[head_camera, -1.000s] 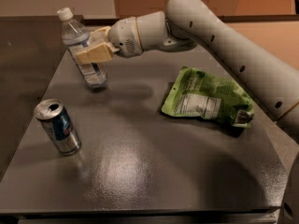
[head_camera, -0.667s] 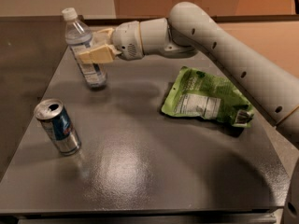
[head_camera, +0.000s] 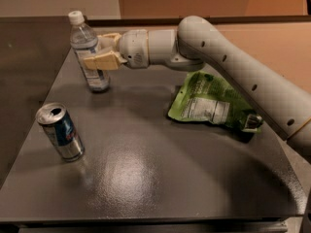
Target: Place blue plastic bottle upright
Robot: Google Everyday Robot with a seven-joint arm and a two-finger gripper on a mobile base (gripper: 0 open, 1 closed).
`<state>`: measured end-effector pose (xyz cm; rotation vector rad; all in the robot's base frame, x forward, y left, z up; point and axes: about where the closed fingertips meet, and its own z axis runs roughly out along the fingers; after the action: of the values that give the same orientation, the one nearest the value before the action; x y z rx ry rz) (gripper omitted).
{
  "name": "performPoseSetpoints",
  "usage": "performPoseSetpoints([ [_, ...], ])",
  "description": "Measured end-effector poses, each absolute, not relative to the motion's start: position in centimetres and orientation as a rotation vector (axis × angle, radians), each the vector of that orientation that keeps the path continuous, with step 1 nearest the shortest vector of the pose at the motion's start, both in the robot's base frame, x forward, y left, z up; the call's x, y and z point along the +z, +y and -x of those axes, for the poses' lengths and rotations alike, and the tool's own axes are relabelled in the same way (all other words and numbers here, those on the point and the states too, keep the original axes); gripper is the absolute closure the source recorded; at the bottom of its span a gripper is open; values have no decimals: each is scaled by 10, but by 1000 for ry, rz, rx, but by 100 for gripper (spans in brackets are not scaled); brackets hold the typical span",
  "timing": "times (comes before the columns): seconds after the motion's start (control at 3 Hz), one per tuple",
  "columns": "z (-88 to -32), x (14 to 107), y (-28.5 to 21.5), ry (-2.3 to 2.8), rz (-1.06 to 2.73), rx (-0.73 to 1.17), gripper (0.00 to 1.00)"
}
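The blue plastic bottle (head_camera: 86,38), clear with a white cap and a pale label, stands on its base at the back left of the dark table (head_camera: 146,178), leaning slightly. My gripper (head_camera: 93,50) reaches in from the right and is around the bottle at mid-height. One tan finger (head_camera: 103,60) crosses the bottle's front and the other shows behind its right side. The gripper is opening around the bottle.
An opened blue-and-silver drink can (head_camera: 59,131) stands at the front left. A green snack bag (head_camera: 209,101) lies at the right, under my white arm (head_camera: 223,57). The table's left edge runs close to the bottle and can.
The bottle has come more upright, its cap shifting slightly right. My gripper and arm have moved a little to the right, still around the bottle.
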<state>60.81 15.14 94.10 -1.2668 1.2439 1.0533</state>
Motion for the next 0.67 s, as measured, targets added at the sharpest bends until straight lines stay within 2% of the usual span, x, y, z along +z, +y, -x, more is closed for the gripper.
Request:
performPoseSetpoints([
  [0.67, -607, 931, 154, 1225, 1265, 1065, 12],
])
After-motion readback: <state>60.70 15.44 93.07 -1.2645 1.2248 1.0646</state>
